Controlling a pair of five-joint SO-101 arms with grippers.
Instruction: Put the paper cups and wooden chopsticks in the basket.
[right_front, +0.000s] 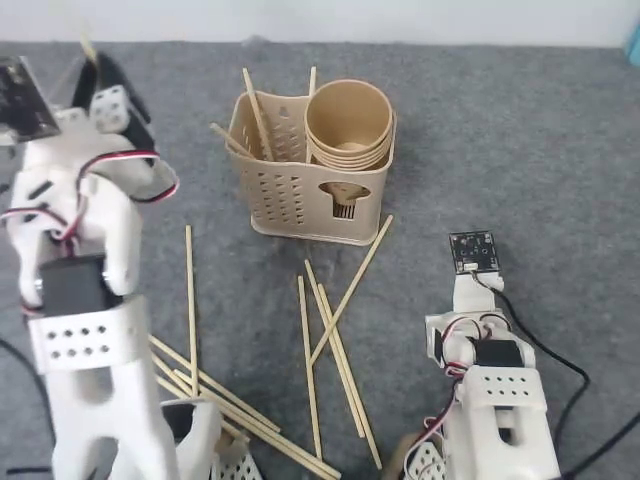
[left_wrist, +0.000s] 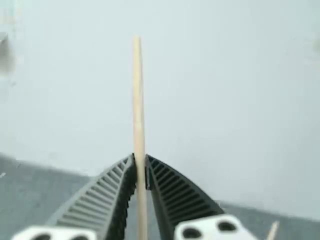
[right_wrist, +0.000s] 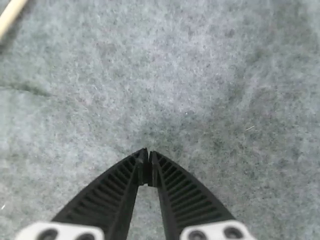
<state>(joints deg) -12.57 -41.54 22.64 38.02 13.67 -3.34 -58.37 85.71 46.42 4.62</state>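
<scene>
1. Two arms are present. The left arm (right_front: 80, 250) stands raised at the far left, and its left gripper (left_wrist: 140, 162) is clamped on one wooden chopstick (left_wrist: 137, 100) that juts past the fingertips.
2. The right arm (right_front: 490, 370) sits folded at the near right. Its right gripper (right_wrist: 148, 154) is closed on nothing, over the gray mat (right_wrist: 200, 75).
3. The basket (right_front: 285, 200) stands at far centre, with stacked paper cups (right_front: 348, 125) in its right compartment and standing chopsticks (right_front: 257, 112) in its left.
4. Loose chopsticks (right_front: 340, 345) lie on the mat nearer.

L hand (left_wrist: 140, 161) raised, clamps chopstick (left_wrist: 138, 100) | R hand (right_wrist: 148, 153) low, closed

bright even light, soft faint shadows beside the basket (right_front: 285, 195) and chopsticks (right_front: 310, 370)
</scene>
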